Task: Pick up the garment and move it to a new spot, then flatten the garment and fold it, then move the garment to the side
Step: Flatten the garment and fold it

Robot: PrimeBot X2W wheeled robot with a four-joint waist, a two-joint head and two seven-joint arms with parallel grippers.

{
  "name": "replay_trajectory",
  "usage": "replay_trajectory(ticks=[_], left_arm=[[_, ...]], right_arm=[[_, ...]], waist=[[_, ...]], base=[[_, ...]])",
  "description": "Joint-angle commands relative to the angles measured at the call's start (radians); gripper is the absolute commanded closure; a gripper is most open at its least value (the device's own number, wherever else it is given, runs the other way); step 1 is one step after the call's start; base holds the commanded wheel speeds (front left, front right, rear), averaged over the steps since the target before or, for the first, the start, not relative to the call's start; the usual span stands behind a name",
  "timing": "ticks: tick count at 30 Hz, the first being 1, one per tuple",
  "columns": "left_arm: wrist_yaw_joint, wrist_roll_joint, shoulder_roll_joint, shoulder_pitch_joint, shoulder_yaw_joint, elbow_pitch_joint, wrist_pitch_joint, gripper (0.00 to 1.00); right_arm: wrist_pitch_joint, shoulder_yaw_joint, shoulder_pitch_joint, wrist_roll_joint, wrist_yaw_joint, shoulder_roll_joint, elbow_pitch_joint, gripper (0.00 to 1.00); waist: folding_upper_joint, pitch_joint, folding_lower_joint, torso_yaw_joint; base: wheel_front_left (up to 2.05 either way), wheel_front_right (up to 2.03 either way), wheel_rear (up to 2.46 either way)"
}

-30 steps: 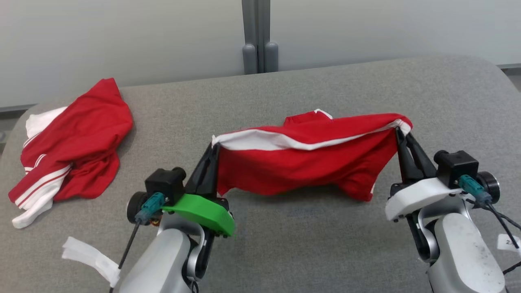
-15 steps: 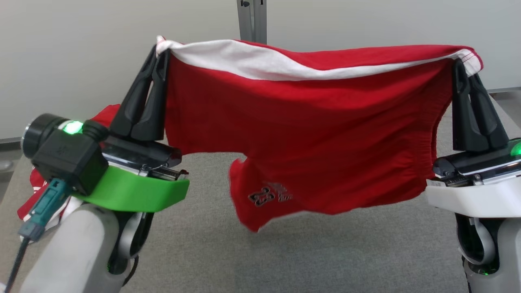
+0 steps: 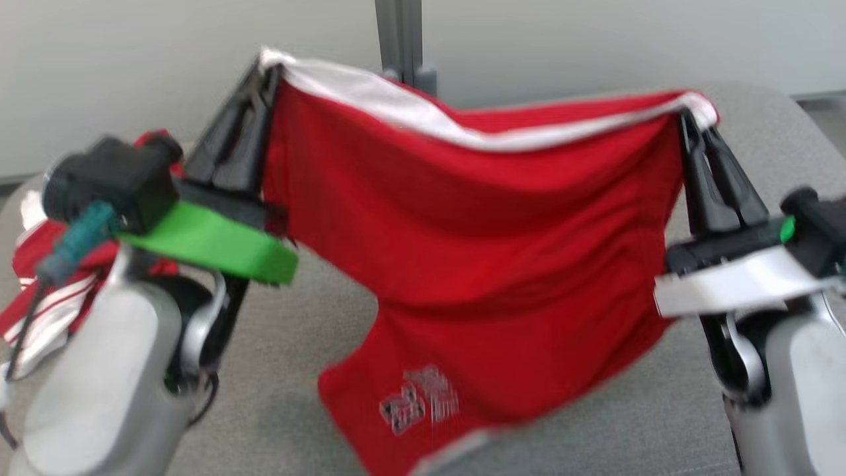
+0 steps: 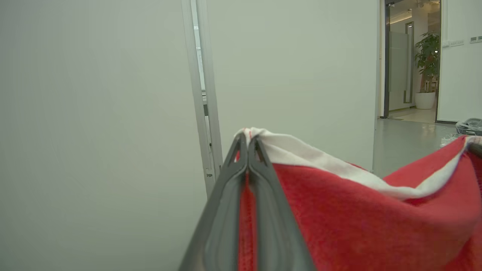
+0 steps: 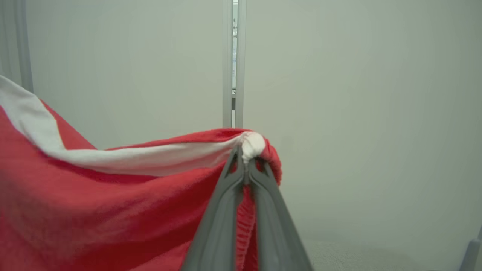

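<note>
Head view: left fingers (image 3: 232, 142) and right fingers (image 3: 712, 185) clamp the hanging garment (image 3: 496, 251); left arm (image 3: 99, 377) blocks a red-white heap (image 3: 53, 311).

I see a pale wall (image 3: 595, 39) split by a grey post (image 3: 398, 33), a grey fabric surface (image 3: 307, 314), and a potted plant (image 4: 427, 56) past a doorway (image 4: 410, 75).

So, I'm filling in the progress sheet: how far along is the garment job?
Done: the pickup. The red garment hangs over the grey surface, stretched between the left pincer and the right pincer, both shut on its white-trimmed top edge. In hand: apparently carrying it to a new spot. Left: laying it flat, folding it, and moving it aside.
</note>
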Motion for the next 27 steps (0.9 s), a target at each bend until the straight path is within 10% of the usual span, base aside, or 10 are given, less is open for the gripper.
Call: replay_trajectory(ticks=[1, 14, 27], left_arm=[[-0.013, -0.018, -0.008, -0.067, 0.013, 0.039, -0.004, 1.0], [-0.083, 0.047, -0.103, -0.708, 0.081, 0.531, -0.174, 1.0], [-0.136, 0.039, -0.152, -0.457, 0.061, 0.749, -0.343, 1.0]], right_arm=[[-0.025, 0.011, -0.082, 0.013, -0.001, -0.006, 0.054, 1.0], [-0.292, 0.01, -0.862, -0.146, -0.001, 0.032, 0.643, 1.0], [-0.294, 0.054, -0.622, -0.096, -0.001, 0.061, 0.709, 1.0]], waist=[[-0.0001, 0.131, 0.0, -0.011], [-0.0001, 0.443, 0.0, 0.01], [-0.0001, 0.514, 0.0, 0.054]], base=[[0.0, 0.0, 0.0], [0.0, 0.0, 0.0], [0.0, 0.0, 0.0]])
